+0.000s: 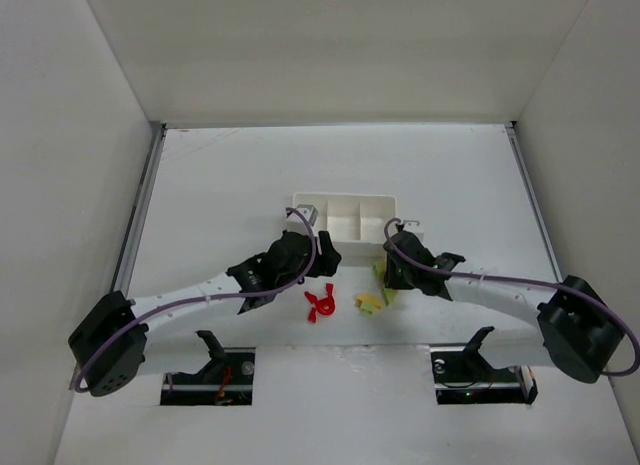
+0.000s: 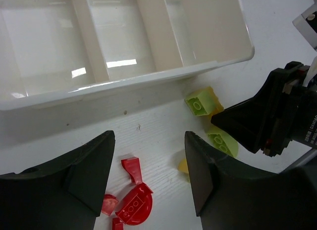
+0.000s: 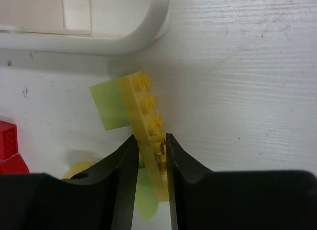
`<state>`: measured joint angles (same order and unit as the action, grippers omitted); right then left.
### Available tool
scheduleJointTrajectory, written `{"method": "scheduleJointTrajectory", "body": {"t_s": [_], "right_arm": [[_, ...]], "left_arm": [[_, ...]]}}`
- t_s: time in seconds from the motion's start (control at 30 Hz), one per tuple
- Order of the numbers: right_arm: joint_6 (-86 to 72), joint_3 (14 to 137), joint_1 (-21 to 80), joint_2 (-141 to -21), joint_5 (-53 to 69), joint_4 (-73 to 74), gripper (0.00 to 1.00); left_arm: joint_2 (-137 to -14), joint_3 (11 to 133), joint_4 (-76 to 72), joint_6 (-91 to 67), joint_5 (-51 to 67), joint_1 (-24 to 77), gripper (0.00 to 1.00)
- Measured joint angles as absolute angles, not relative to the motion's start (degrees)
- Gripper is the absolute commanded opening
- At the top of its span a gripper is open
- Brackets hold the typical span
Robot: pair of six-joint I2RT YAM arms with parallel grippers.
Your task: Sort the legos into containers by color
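Note:
The containers are three bare compartments of one white tray. Just in front of it, my right gripper is shut on a long yellow lego plate, which stands on edge against a light green lego. My left gripper hangs open above the table with nothing between its fingers. Below it lie red legos, one half-round and three small wedges. A green brick, a round green piece and a yellow piece sit between the arms.
White walls enclose the table on the left, right and back. The two arms cross the near half, their bases at the front edge. The right gripper's black body stands close to the left gripper, by the tray's right corner.

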<state>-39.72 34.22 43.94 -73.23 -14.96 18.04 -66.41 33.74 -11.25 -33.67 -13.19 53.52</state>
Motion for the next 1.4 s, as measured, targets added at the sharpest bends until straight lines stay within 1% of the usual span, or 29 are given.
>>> {"method": "scheduleJointTrajectory", "body": {"t_s": [0.1, 0.3, 0.6, 0.77, 1.1, 1.4], "right_arm": [[-39.72, 34.22, 43.94, -72.34, -14.92, 17.98, 0.3], [-39.68, 34.81, 43.83, -66.57, -12.51, 18.02, 0.3], [-39.68, 37.26, 43.51, -64.12, -5.67, 17.91, 0.28], [-39.9, 37.45, 43.53, -63.24, -4.49, 17.93, 0.27], [-40.14, 37.47, 43.59, -61.19, -2.94, 17.91, 0.26], [-40.36, 37.45, 44.05, -61.08, -1.02, 17.45, 0.25]], "left_arm": [[-66.7, 33.74, -11.38, -34.24, -11.97, 53.49, 0.6], [-66.81, 33.74, -13.96, -36.21, -8.16, 53.49, 0.68], [-68.82, 33.74, -20.82, -39.66, -3.11, 53.67, 0.68], [-71.0, 33.74, -22.68, -41.01, -2.59, 53.93, 0.65], [-75.59, 33.74, -25.17, -41.89, -2.52, 55.16, 0.67], [-78.67, 34.3, -28.49, -43.05, -2.48, 55.13, 0.64]]}}
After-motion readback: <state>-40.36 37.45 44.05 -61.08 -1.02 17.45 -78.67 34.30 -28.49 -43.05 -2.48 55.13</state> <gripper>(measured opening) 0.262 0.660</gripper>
